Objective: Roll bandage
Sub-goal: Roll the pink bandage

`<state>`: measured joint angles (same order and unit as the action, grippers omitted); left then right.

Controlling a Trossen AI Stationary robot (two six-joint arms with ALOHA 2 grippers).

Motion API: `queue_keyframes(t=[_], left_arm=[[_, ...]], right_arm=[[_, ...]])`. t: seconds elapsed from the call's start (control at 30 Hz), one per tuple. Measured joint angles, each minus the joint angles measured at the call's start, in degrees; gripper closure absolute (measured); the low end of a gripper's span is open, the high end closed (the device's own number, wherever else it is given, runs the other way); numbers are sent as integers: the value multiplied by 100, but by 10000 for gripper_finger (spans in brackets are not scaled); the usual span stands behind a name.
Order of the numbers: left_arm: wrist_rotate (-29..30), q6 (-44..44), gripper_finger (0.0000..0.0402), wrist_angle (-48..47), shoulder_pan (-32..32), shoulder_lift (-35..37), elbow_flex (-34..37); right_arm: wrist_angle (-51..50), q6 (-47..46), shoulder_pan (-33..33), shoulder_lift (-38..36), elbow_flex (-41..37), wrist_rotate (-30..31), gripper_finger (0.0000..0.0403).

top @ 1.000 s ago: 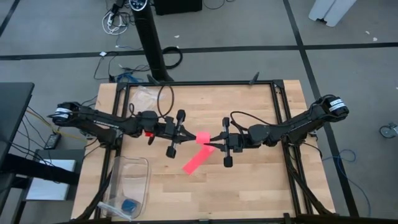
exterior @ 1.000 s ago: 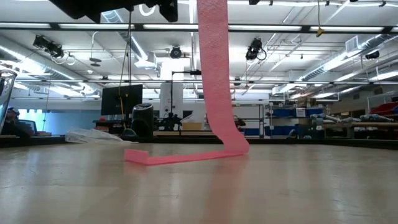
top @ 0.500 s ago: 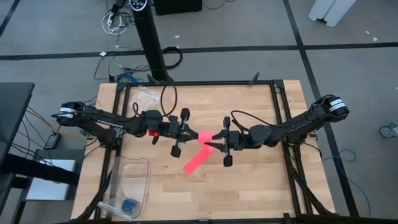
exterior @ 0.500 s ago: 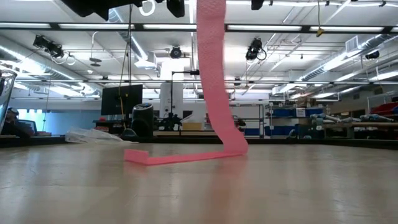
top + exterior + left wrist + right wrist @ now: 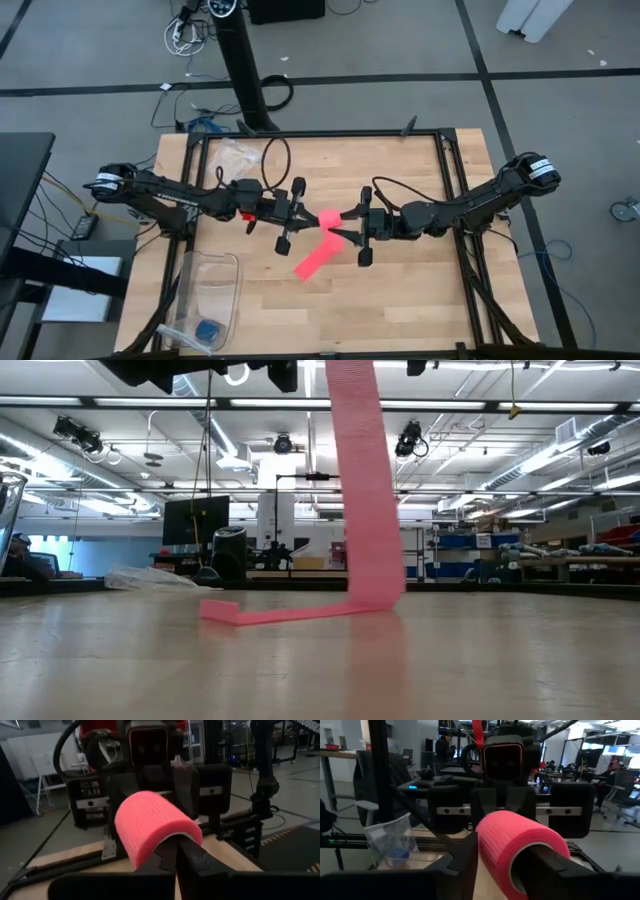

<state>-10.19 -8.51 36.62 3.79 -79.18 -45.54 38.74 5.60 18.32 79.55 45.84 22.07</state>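
Note:
The bright pink-red bandage is partly wound into a roll [image 5: 326, 219] held in the air between my two grippers over the middle of the table. Its free band [image 5: 365, 490] hangs straight down from the roll. The band's lower end [image 5: 280, 612] lies flat on the table and also shows in the high view [image 5: 311, 261]. My left gripper [image 5: 308, 214] meets the roll from the table's left. My right gripper [image 5: 338, 226] meets it from the right. The left is shut and the right is part open, its fingers still on the roll. My left gripper comes level from the table's left, its fingers [image 5: 172, 860] close together at the roll's near open end [image 5: 184, 836], under the roll's arched wall. Whether they pinch an inner layer, I cannot tell. The roll is lifted clear. My right gripper comes level from the table's right. One finger [image 5: 547, 865] goes into the hollow of the roll's end [image 5: 535, 849] and the other finger [image 5: 462, 860] stands outside against its wall. The roll lies level along the fingers, with the band hanging below it.
A clear plastic bin [image 5: 205, 300] with a small blue object [image 5: 208, 330] stands at the table's near left. A crumpled clear bag [image 5: 232, 152] lies at the far left. Black frame rails [image 5: 455, 170] run along the table's edges.
The hanging band has shifted sideways in the low view and turned its broad face toward that camera. Its end on the table has stayed where it was. My left gripper has crept a little toward the right gripper.

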Motion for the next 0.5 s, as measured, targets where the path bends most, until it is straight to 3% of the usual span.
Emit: queue_keyframes(t=[0.27,0.5], left_arm=[[628,-17,392,-111,4,11,0],[399,-70,398,111,17,-105,2]], right_arm=[[-3,-299,-49,0,-11,-147,306],[-55,-426,-106,0,-13,-274,345]])
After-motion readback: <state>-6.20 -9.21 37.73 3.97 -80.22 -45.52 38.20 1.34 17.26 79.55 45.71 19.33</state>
